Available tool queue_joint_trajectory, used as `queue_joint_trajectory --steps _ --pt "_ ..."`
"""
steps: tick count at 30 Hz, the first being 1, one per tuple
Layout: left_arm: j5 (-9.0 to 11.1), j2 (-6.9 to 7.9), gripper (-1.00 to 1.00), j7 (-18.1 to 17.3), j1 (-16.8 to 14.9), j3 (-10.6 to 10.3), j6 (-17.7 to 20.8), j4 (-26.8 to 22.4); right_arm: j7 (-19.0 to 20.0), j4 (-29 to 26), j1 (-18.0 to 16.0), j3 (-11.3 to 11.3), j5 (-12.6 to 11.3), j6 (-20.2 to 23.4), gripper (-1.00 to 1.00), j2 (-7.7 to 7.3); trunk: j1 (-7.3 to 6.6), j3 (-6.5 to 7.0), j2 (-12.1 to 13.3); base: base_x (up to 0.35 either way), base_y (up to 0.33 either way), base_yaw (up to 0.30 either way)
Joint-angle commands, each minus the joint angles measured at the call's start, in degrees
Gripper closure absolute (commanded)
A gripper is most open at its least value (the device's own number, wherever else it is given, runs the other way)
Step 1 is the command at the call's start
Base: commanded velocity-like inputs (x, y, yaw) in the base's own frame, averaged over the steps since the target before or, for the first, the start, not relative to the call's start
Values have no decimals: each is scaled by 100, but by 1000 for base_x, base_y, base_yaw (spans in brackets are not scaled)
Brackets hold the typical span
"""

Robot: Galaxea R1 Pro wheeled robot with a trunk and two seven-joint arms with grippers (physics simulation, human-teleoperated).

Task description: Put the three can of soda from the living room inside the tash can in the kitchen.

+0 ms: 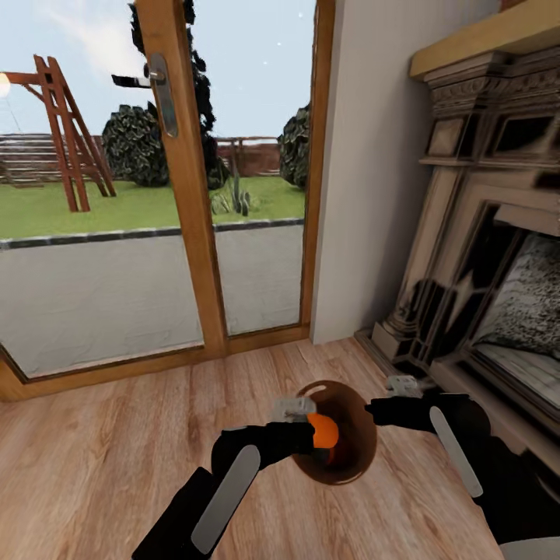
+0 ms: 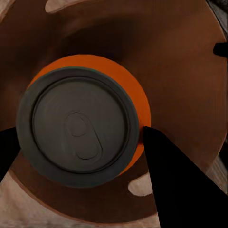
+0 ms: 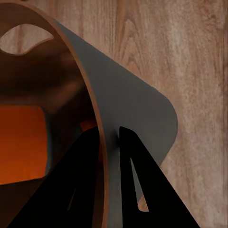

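Note:
The tash can [image 1: 367,445], grey outside and copper-brown inside, sits low between my arms over the wood floor. My right gripper [image 1: 379,411] is shut on its rim: in the right wrist view one finger [image 3: 76,180] is inside the wall and the other outside the grey wall [image 3: 137,109]. My left gripper [image 1: 309,426] is shut on a bright orange can of soda [image 1: 325,430] held in the bin's mouth. The left wrist view looks down on the can's grey top [image 2: 78,126], with a dark finger [image 2: 175,180] on each side and the brown inner wall [image 2: 180,71] around it. Orange of at least one other can shows down inside the bin.
Wood-framed glass doors [image 1: 187,194] stand ahead, with a garden behind them. A pale wall [image 1: 373,155] and the fireplace [image 1: 482,272] close off the right side. Light plank floor [image 1: 93,451] stretches to the left.

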Motion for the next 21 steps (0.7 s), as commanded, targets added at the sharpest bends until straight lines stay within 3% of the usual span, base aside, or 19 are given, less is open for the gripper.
queue_joint_trajectory --steps 1,9,15,21 --pt "8 -4 100 -16 -61 0 -14 243 17 -1 -2 14 -152 16 100 2 -3 24 1 0 0 0" --pt "12 -8 100 -21 -124 0 -85 645 17 -8 9 41 -159 16 100 8 -24 201 12 0 0 0" --pt "10 22 100 -120 -127 -28 -418 608 17 -9 5 346 -152 16 100 90 -24 201 12 0 0 0" --pt "-19 43 100 -389 -127 -34 -634 653 17 -9 5 411 -151 16 100 118 -24 201 12 0 0 0"
